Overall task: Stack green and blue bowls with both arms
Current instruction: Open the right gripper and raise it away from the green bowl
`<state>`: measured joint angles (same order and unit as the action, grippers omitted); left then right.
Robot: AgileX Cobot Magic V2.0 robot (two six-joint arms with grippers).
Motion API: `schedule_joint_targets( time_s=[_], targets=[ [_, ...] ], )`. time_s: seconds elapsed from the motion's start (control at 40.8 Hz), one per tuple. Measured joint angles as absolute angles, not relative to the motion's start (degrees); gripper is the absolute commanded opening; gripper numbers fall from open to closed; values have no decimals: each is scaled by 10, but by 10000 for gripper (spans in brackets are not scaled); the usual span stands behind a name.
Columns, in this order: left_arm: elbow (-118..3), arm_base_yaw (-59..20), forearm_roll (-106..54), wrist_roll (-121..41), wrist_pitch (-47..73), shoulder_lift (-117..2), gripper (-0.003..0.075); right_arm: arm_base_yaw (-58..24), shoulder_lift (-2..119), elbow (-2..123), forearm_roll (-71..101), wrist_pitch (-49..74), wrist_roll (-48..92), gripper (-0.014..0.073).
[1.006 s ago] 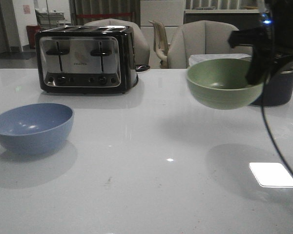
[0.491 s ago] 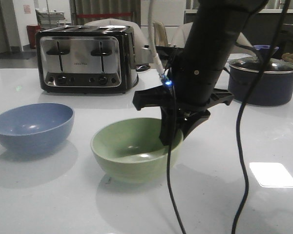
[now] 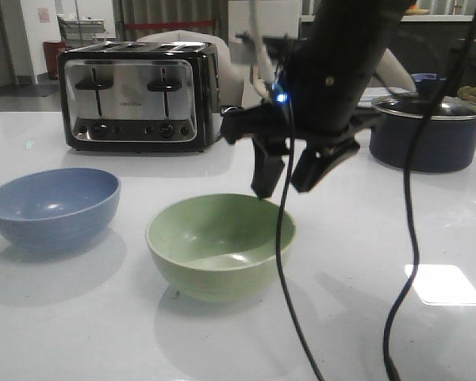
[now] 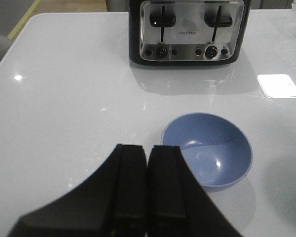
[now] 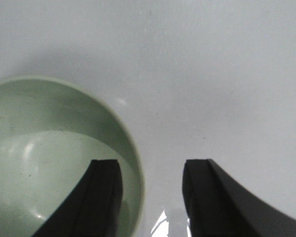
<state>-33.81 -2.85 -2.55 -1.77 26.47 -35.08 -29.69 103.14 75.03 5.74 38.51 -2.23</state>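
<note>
The pale green bowl (image 3: 220,244) stands on the white table (image 3: 357,302) near the middle front. The dusty blue bowl (image 3: 51,208) stands to its left, apart from it. My right gripper (image 3: 284,184) is open and empty, just above the green bowl's far right rim. In the right wrist view the green bowl (image 5: 49,163) lies under one of the open fingers (image 5: 104,197), the rim between the two. My left gripper (image 4: 147,185) is shut and empty, above the table near the blue bowl (image 4: 207,150). It does not show in the front view.
A chrome and black toaster (image 3: 136,95) stands at the back left, also in the left wrist view (image 4: 187,30). A dark navy pot (image 3: 424,131) stands at the back right. The right arm's black cable (image 3: 289,278) hangs in front of the green bowl. Chairs stand behind the table.
My right gripper carried the green bowl from the upper right down to the table, let go of it, opened and rose a little above the rim. The blue bowl has not moved.
</note>
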Motion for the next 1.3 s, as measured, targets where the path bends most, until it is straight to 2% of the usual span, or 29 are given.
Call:
schedule_joint_targets(
  time_s=[0.147,0.54,0.785,0.957,1.202,1.3],
  targets=[
    [-338,-29,-26,-18,265,-351,100,-297,929,719,36,382,-13,420],
    [-338,-29,-26,-18,265,-351,100,-301,583,521,30,396,46,420],
    [-338,-29,-26,-18,265,-351,100,-301,415,426,33,418,47,420],
    [-338,-29,-26,-18,263,-351,101,-301,355,394,34,431,48,420],
    [-338,-29,-26,-18,232,-351,104,-301,348,385,34,436,48,420],
    [-338,-29,-26,-18,217,-352,155,-301,348,385,34,436,48,420]
  ],
)
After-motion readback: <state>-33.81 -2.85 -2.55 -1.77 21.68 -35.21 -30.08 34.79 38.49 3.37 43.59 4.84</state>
